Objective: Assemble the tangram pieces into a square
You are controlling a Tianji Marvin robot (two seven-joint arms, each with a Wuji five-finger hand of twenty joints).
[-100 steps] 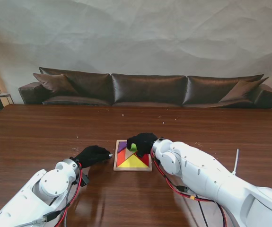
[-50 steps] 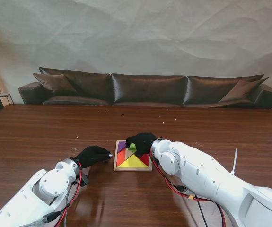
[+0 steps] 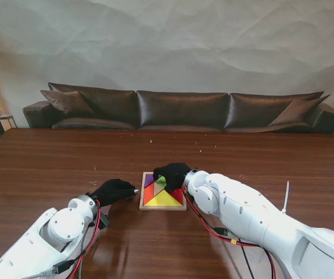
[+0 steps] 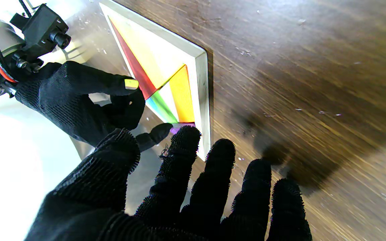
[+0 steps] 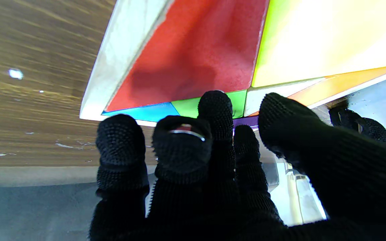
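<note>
Wood frames the puzzle: a shallow square tray (image 3: 142, 200) sits on the dark brown surface (image 3: 62, 163) just ahead of the robot, between its two arms, with yellow (image 3: 164, 199), red (image 3: 150, 195), purple (image 3: 149, 181) and green (image 3: 161, 182) pieces lying inside it. The right hand (image 3: 173, 174) hangs over the tray's far right corner, its fingers (image 5: 215, 104) curled down and bunched close together, one tip resting on or just over the green piece (image 5: 188, 106); whether it actually pinches that piece cannot be told, since the black glove hides the contact. The left hand (image 3: 113, 190) hovers just above the surface just beside the tray's left edge, holding nothing, fingers (image 4: 219, 157) spread and reaching toward the frame.

The green piece lies directly under the right fingertips, toward the tray's far side, so the right hand is clearly the nearer one. Seating that piece likely calls for a small push or turn from the right hand, while the left steadies the frame.
</note>
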